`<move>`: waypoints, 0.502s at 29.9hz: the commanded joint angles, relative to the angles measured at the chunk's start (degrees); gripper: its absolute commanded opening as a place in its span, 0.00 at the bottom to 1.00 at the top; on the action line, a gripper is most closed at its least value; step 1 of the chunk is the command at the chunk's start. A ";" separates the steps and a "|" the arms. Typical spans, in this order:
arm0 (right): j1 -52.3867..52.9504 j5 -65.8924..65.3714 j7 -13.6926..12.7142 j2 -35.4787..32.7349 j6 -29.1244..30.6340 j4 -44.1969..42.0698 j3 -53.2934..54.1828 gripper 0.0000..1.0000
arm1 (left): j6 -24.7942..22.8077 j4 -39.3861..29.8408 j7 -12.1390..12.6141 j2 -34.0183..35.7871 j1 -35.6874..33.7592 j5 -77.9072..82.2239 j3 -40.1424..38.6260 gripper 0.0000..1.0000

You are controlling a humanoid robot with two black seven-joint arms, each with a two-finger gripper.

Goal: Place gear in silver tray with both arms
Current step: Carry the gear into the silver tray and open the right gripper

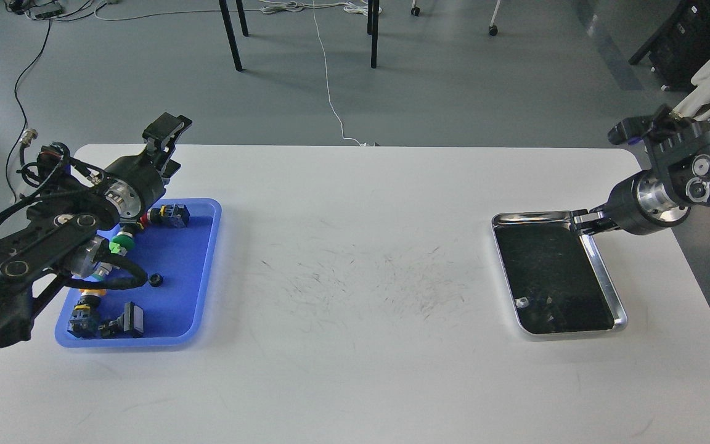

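Note:
The silver tray lies on the right of the white table, its dark bottom showing a small glint near the front left. The gear, a small black ring, lies in the blue tray on the left. My left gripper is raised over the blue tray's far edge, well behind the gear, with its fingers apart and empty. My right gripper hangs at the silver tray's far right corner; its fingers are closed together and hold nothing.
The blue tray also holds several push-button switches with red, green and yellow parts. The left arm's cables hang over that tray. Scuff marks cover the table's middle. Chair legs and cables are on the floor behind.

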 commanded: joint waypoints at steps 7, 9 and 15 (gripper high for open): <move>-6.14 -0.82 -0.72 3.34 -4.83 -4.44 2.58 0.01 | 0.00 0.06 -0.01 0.07 -0.06 0.00 0.07 0.98; -6.76 -0.82 -0.80 4.04 -5.27 -5.40 2.94 0.02 | 0.00 0.06 -0.01 0.07 -0.06 0.00 0.07 0.98; -9.13 -0.65 -0.81 7.91 -5.97 -10.06 5.05 0.02 | 0.00 0.06 -0.01 -0.02 -0.06 -0.08 0.07 0.98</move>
